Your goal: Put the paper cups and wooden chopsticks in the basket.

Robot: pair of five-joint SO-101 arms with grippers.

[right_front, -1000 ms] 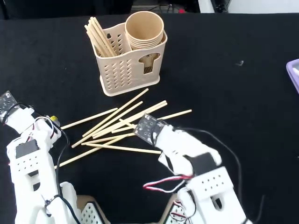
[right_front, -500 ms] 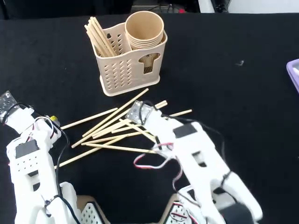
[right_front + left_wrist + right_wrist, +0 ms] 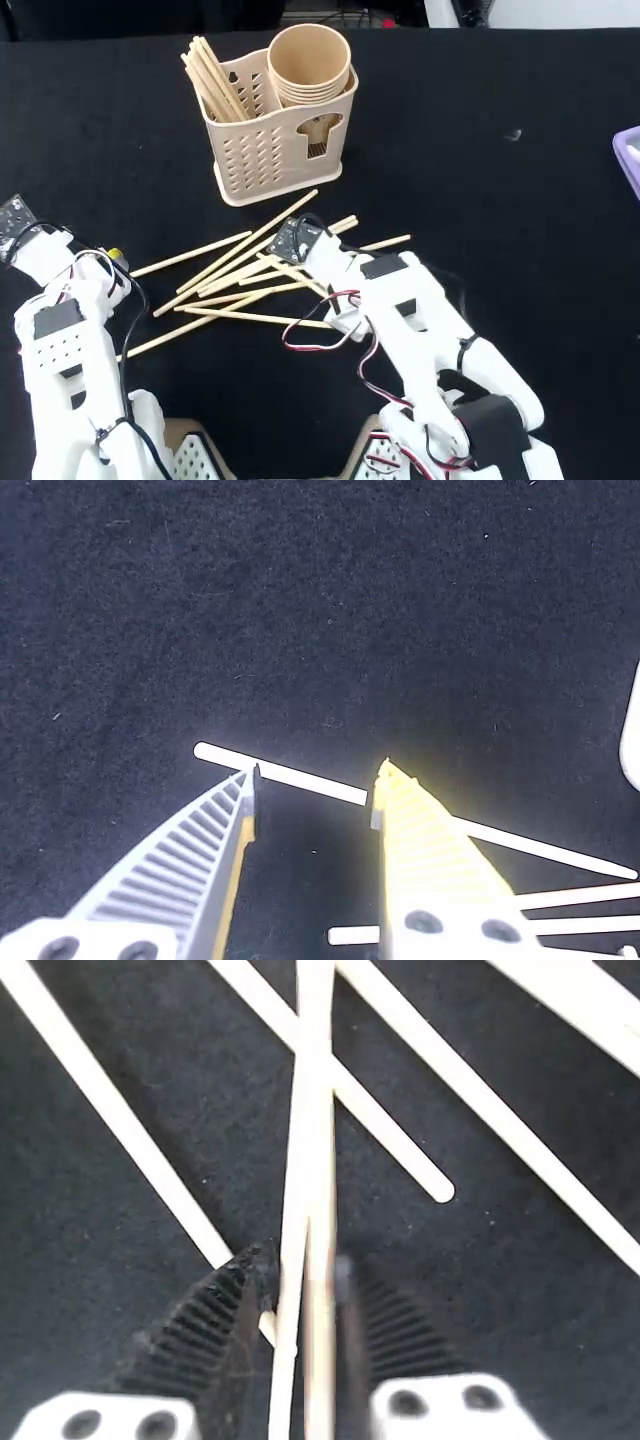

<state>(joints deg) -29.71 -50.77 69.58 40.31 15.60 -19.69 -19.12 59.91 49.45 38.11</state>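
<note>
A beige perforated basket (image 3: 275, 145) stands at the back with a stack of paper cups (image 3: 309, 62) in one compartment and several wooden chopsticks (image 3: 212, 80) in the other. More chopsticks (image 3: 255, 268) lie scattered in front of it. My right arm (image 3: 400, 300) stretches over this pile. My right gripper (image 3: 300, 1272) points down, shut on two chopsticks (image 3: 312, 1140) that run between its dark fingers (image 3: 240, 1295). My left gripper (image 3: 315, 785) is open low over the cloth, with the end of one chopstick (image 3: 290, 776) lying across between its fingertips; it sits at the pile's left end (image 3: 118, 262).
Black cloth (image 3: 480, 200) covers the table. A purple object (image 3: 630, 155) pokes in at the right edge. Red and black wires (image 3: 330, 335) loop off the right arm above the pile. Open cloth lies right of the basket.
My right arm has come down onto the chopsticks. The left arm has kept still.
</note>
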